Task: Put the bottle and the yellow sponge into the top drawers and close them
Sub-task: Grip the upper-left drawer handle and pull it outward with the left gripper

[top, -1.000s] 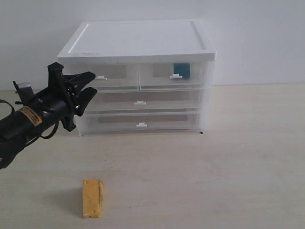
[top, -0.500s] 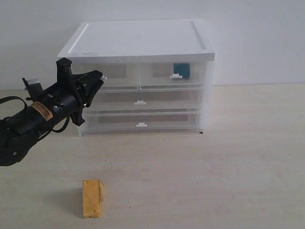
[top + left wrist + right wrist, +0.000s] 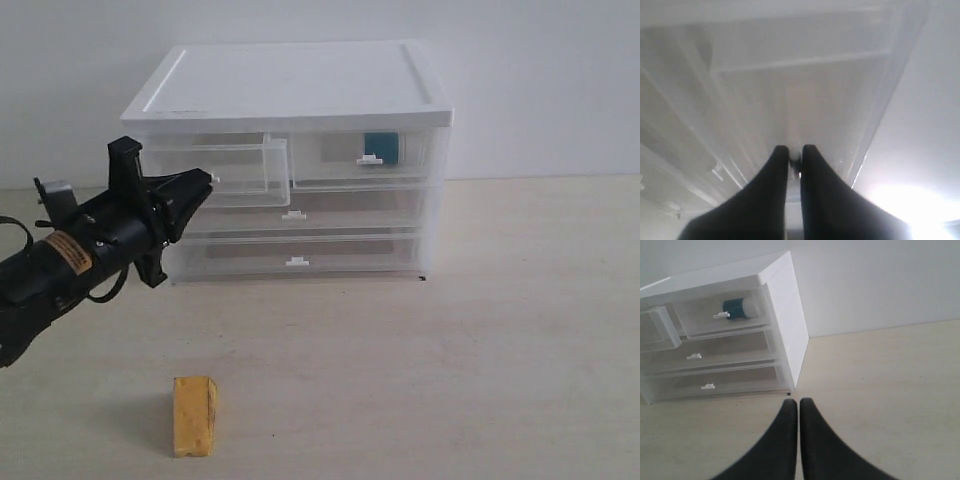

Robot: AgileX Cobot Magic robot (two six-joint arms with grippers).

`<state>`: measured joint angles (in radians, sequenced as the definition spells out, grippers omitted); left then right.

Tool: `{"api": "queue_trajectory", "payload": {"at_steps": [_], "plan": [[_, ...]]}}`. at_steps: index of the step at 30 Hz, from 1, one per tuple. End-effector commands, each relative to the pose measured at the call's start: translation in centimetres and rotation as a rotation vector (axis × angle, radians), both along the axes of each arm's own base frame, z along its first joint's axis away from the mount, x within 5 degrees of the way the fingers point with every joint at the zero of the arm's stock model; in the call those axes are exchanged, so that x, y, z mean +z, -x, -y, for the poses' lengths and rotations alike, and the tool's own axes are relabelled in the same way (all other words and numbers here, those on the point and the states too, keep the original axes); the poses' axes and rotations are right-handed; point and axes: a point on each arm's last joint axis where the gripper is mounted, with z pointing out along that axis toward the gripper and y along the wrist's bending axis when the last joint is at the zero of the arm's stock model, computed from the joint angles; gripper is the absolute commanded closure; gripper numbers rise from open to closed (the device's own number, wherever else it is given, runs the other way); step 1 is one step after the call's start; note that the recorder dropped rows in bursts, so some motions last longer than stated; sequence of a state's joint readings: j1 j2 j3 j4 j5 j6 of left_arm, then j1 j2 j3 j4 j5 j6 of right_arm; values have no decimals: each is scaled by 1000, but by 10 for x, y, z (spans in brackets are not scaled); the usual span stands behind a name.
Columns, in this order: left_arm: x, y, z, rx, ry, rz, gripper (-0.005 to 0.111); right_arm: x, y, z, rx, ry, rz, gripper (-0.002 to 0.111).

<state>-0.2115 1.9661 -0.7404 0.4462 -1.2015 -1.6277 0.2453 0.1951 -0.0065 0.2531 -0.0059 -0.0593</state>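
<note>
While left gripper (image 3: 207, 180) pinches tab of part-open left drawer (image 3: 240, 168), sponge (image 3: 194, 415) lies on table (image 3: 450, 350) below, long axis toward cabinet (image 3: 300, 80); left arm (image 3: 70, 255) nearer.

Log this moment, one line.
left hand grips left drawer, part open | right hand shut | bottle in right drawer | sponge on table

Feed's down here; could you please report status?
Left hand shut on left top drawer, partly out. Right hand shut, empty. Bottle in right top drawer. Yellow sponge on table, unobstructed.
</note>
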Motion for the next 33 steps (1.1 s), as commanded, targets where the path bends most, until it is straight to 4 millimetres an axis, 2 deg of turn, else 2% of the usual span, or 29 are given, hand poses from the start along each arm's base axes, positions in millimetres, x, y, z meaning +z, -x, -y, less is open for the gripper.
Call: {"api": "queue_trajectory", "payload": {"at_steps": [1,10,16,21,33], "plan": [[10,22,5,-56,-21,30,103,-1,0,1,-8,-2,7,108],[12,65,27,-120,-42,7,103,-1,0,1,-7,-2,3,108],[13,84,34,-148,-50,3,103,-2,0,1,-7,-1,1,108],[10,95,35,-146,-66,-9,103,-2,0,0,-6,0,-3,108],[7,127,19,-135,-127,-25,103,-2,0,0,-6,0,-3,108]]}}
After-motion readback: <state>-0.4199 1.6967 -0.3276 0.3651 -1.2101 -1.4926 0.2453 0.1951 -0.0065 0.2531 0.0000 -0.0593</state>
